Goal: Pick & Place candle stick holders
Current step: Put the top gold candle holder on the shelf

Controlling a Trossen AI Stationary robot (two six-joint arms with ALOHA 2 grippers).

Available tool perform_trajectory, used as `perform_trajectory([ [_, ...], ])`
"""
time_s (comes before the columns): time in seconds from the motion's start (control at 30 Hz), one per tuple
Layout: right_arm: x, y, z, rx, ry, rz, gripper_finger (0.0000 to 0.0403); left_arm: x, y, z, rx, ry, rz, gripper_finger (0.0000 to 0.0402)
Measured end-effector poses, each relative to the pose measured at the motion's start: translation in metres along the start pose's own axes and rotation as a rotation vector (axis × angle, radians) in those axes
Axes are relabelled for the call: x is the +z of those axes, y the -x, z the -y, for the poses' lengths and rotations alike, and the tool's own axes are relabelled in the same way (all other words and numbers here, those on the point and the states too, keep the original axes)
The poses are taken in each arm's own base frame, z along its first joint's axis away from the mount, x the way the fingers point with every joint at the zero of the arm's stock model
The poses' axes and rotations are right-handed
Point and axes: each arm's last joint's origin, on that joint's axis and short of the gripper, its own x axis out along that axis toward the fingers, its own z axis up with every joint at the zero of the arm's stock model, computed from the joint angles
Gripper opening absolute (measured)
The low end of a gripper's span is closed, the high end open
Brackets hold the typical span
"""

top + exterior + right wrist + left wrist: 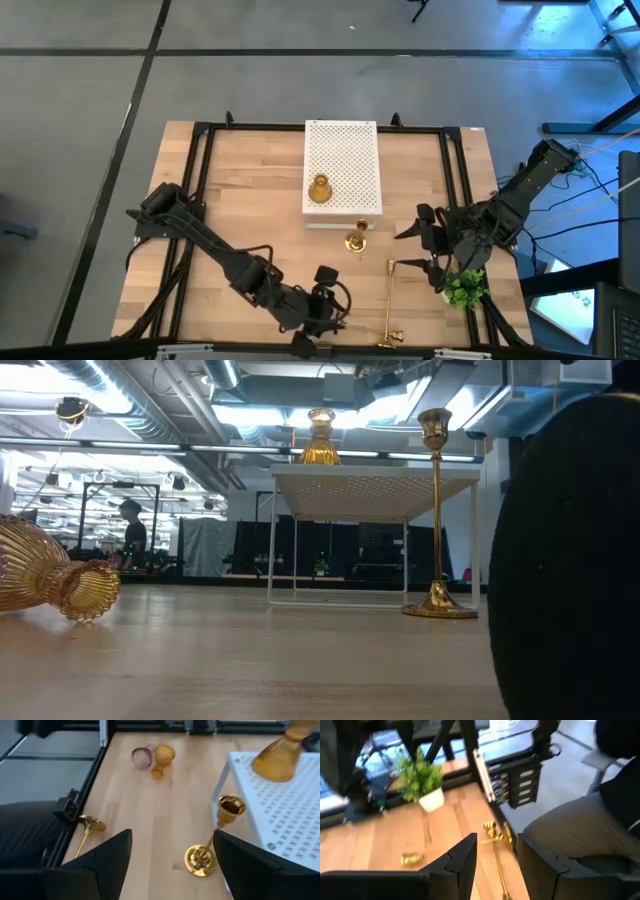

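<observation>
A: Where's the fallen brass candlestick [387, 305]?

B: Flat at the table's front edge, long axis pointing front to back, just right of the left gripper [327, 300], whose fingers are spread. The right gripper [430, 245], also spread, hovers near it.

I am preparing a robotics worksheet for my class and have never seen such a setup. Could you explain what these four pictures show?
This is a robot with two dark arms working at a wooden table. Four cameras photograph the same moment: one overhead, one at table height, and one on each wrist.

Each arm ends in a two-finger gripper. The left gripper is open, with a lying brass candlestick just ahead of it. The right gripper is open, facing a standing brass candlestick. Neither holds anything.

An amber glass holder stands on a white perforated box. A pinkish glass holder lies on the table, and a small green plant stands nearby.
</observation>
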Motion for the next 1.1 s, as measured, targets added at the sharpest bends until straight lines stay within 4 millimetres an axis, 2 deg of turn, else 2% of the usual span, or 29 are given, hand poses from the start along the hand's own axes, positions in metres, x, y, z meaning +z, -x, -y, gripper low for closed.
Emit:
perform_trajectory([
  [0.1,-0.002,0.0,-0.001,0.036,0.007,-0.032,0.0281,-0.01,0.0,0.003,0.078,0.016,-0.037,0.0133],
  [0.3,-0.01,-0.004,-0.007,0.138,-0.022,-0.104,0.0281,-0.018,0.011,0.018,0.251,0.028,-0.074,0.0131],
  [0.47,-0.044,-0.024,-0.017,0.141,-0.072,-0.229,0.0281,-0.025,0.026,0.046,0.409,-0.026,-0.042,0.0131],
  [0.67,-0.08,-0.05,-0.031,0.2,-0.23,-0.364,0.0281,-0.052,0.041,0.07,0.745,-0.093,0.044,0.0131],
  [0.83,-0.088,-0.061,-0.044,0.263,-0.253,-0.372,0.0281,-0.077,0.038,0.066,0.861,-0.042,0.085,0.0131],
  [1.0,-0.088,-0.069,-0.051,0.279,-0.264,-0.344,0.0281,-0.098,0.026,0.049,0.856,0.025,0.057,0.0131],
  [1.1,-0.085,-0.072,-0.049,0.216,-0.266,-0.276,0.0281,-0.112,0.019,0.039,0.836,0.052,0.02,0.0131],
])
